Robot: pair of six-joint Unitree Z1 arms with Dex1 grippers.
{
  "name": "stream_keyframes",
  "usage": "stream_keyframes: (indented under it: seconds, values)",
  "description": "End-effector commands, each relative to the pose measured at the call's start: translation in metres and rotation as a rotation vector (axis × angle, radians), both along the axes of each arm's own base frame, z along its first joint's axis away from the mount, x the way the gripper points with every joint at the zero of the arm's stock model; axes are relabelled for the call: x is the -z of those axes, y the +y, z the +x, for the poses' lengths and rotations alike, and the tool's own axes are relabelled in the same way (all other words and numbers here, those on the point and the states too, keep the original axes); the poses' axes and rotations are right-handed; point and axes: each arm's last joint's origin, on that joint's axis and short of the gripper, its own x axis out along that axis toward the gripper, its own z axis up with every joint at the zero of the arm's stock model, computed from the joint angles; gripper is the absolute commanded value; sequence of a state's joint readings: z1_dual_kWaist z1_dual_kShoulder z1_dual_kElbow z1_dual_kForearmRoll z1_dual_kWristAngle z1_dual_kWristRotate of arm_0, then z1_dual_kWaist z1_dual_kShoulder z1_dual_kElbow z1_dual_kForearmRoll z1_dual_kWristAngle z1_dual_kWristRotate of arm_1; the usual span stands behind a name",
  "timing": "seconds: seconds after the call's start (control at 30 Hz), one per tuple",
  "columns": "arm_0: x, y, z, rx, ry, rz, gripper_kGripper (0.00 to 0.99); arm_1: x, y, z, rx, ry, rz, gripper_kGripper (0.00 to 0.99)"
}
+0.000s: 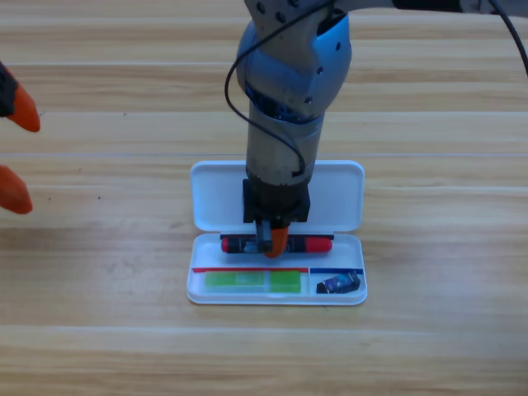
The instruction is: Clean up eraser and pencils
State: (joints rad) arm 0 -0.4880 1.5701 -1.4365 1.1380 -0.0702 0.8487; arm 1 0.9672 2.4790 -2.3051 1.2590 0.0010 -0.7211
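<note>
- Nearest the camera, at the front of the white case [356,290], the light green pencil [252,282] lies flat in the long left compartment, and the eraser [340,285] sits in the small right compartment beside it.
- Just behind them, the red-ended marker [316,244] lies lengthwise across the back row of the case's tray, its dark middle partly hidden.
- Directly over that marker's middle, the right gripper [274,241] points straight down, one orange jaw showing at the marker; whether it grips or has let go cannot be told.
- Behind the tray, the case's open lid [216,194] lies flat on the wooden table [99,330].
- Farther back, the right arm [289,91] rises to the top edge.
- At the left edge, the waiting left gripper [16,153] shows its orange jaws spread apart.
</note>
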Motion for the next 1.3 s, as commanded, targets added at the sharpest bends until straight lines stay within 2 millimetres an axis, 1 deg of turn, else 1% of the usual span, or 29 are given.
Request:
stream_keyframes:
  seconds: [0.03,0.07,0.13,0.2,0.27,0.33,0.47,0.57,0.63,0.67,0.73,0.77,0.83,0.9,0.93,1.03,1.13,1.3]
  values:
    - [0.009,0.003,0.001,-0.018,0.028,-0.003,0.99,0.03,0.009,-0.006,0.01,0.02,-0.073,0.758]
    - [0.009,0.003,0.001,-0.018,0.027,-0.003,0.99,0.028,0.008,-0.006,0.013,0.017,-0.073,0.816]
    - [0.009,0.003,0.002,-0.019,0.026,-0.004,0.99,0.018,0.006,-0.008,0.016,0.009,-0.063,0.871]
    - [0.01,0.002,0.003,-0.02,0.025,-0.003,0.99,0.002,0.002,-0.012,0.023,-0.001,-0.046,0.89]
    - [0.009,0.002,0.005,-0.026,0.014,-0.009,0.99,-0.022,-0.005,-0.017,0.026,-0.016,-0.019,0.907]
    - [0.006,0.004,0.01,-0.039,-0.012,-0.023,0.99,-0.052,-0.017,-0.027,0.033,-0.021,0.027,0.916]
    - [-0.011,0.008,0.028,-0.077,-0.105,-0.083,0.983,-0.114,-0.053,-0.057,0.022,0.027,0.153,0.917]
    - [-0.024,0.008,0.055,-0.099,-0.145,-0.142,0.908,-0.152,-0.087,-0.081,0.016,0.075,0.254,0.917]
    - [-0.028,0.006,0.073,-0.104,-0.163,-0.184,0.827,-0.168,-0.109,-0.095,0.015,0.096,0.318,0.917]
    - [-0.028,0.005,0.085,-0.107,-0.167,-0.207,0.773,-0.174,-0.119,-0.101,0.025,0.101,0.353,0.917]
    - [-0.022,-0.003,0.112,-0.099,-0.15,-0.244,0.634,-0.185,-0.14,-0.112,0.051,0.091,0.429,0.934]
    - [-0.017,-0.006,0.125,-0.091,-0.141,-0.265,0.543,-0.187,-0.15,-0.116,0.071,0.082,0.467,0.943]
    - [-0.002,-0.012,0.149,-0.067,-0.126,-0.316,0.319,-0.188,-0.168,-0.123,0.106,0.073,0.546,0.946]
    - [0.014,-0.018,0.166,-0.053,-0.11,-0.36,0.075,-0.185,-0.183,-0.131,0.128,0.066,0.604,0.957]
    - [0.022,-0.02,0.173,-0.047,-0.097,-0.381,0.0,-0.184,-0.19,-0.136,0.138,0.058,0.629,0.957]
    - [0.056,-0.029,0.191,-0.055,-0.028,-0.42,0.0,-0.179,-0.208,-0.149,0.15,0.038,0.684,0.96]
    - [0.094,-0.033,0.202,-0.05,0.016,-0.447,0.0,-0.177,-0.219,-0.158,0.149,0.031,0.725,0.963]
    - [0.156,-0.039,0.214,-0.065,0.128,-0.447,0.0,-0.173,-0.222,-0.16,0.156,0.038,0.723,0.983]
